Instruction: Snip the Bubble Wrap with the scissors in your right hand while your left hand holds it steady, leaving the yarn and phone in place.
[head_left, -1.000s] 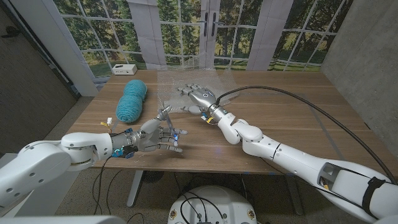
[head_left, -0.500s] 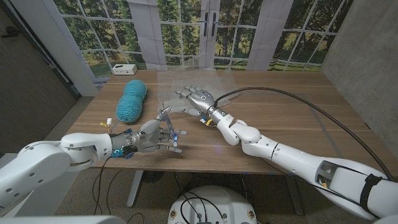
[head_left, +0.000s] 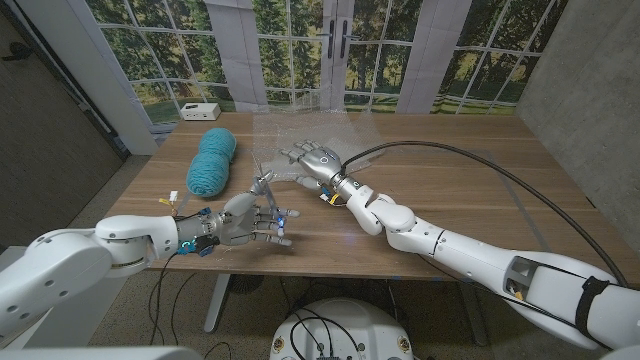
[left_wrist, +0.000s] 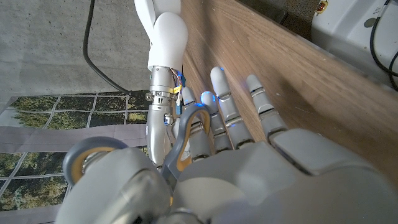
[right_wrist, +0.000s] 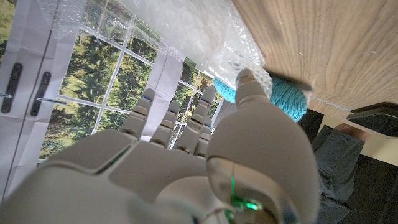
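Note:
The clear Bubble Wrap (head_left: 300, 132) lies spread over the far middle of the table, and it also shows in the right wrist view (right_wrist: 205, 37). My right hand (head_left: 314, 159) hovers over the wrap's near part with its fingers spread. My left hand (head_left: 250, 220) is near the table's front edge and grips grey scissors (head_left: 265, 184) with the blades pointing up, a short way from the wrap's near-left corner. A grey scissor handle loop with an orange lining (left_wrist: 180, 142) shows in the left wrist view. The teal yarn (head_left: 212, 161) lies left of the wrap.
A small white box (head_left: 200, 111) sits at the table's far left corner. A black cable (head_left: 480, 165) runs along my right arm over the table's right half. Bare wood (head_left: 480, 215) lies to the right and front.
My right hand and forearm have lowered slightly over the Bubble Wrap. The left hand with the scissors has barely moved.

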